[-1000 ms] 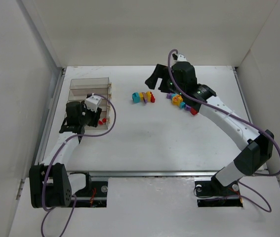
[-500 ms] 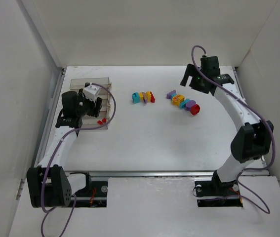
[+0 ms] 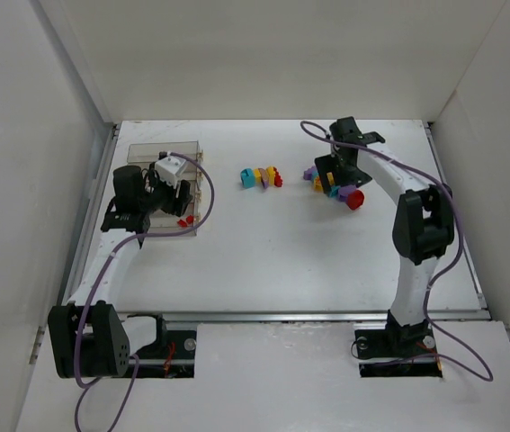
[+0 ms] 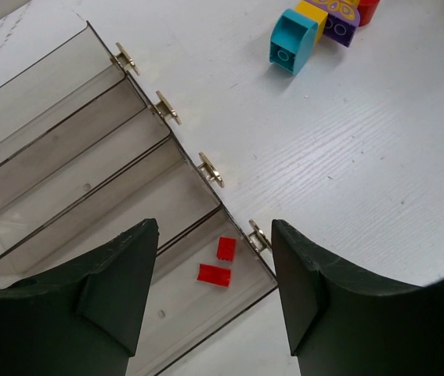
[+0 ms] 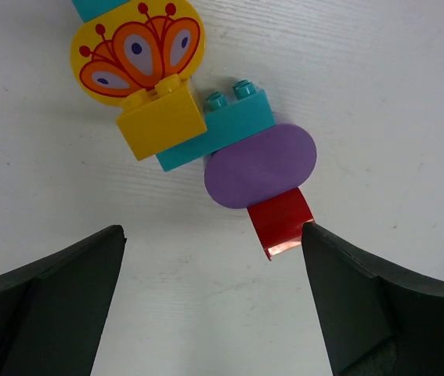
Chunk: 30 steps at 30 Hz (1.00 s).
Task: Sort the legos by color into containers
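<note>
The white table (image 3: 263, 243) carries the block of four clear, smoky plastic bins (image 3: 151, 153) at its far left. The left gripper (image 4: 214, 235), jaws apart and empty, stays above the nearest bin, which holds two small red bricks (image 4: 220, 262). The right gripper (image 5: 212, 235), jaws wide apart, has moved right and down from the back middle. It now hangs over the right-hand cluster of loose legos: a purple oval piece (image 5: 259, 164), a teal brick (image 5: 241, 117), a yellow brick (image 5: 161, 121) and a red piece (image 5: 282, 219). The mixed-colour middle cluster (image 3: 262, 176) lies unmoved.
</note>
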Each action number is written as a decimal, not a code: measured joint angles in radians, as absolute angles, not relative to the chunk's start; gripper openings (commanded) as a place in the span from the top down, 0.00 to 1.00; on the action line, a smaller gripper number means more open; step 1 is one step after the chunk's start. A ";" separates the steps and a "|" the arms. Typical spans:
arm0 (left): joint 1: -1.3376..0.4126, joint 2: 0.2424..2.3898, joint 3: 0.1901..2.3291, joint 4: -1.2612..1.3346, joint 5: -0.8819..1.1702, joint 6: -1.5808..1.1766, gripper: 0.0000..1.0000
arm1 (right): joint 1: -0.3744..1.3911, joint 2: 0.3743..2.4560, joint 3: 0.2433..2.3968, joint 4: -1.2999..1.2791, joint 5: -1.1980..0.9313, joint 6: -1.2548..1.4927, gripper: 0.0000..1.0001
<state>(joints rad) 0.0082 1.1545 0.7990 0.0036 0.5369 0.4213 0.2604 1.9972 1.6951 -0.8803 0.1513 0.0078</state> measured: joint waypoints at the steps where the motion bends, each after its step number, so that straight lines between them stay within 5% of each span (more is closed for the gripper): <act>1: 0.008 1.155 0.799 0.002 0.540 0.421 0.43 | 0.268 1.999 1.705 -0.885 0.164 -0.012 0.01; 30: 0.008 1.143 0.798 -0.020 0.548 0.463 0.43 | 0.270 2.225 1.853 -0.879 0.303 -0.157 0.01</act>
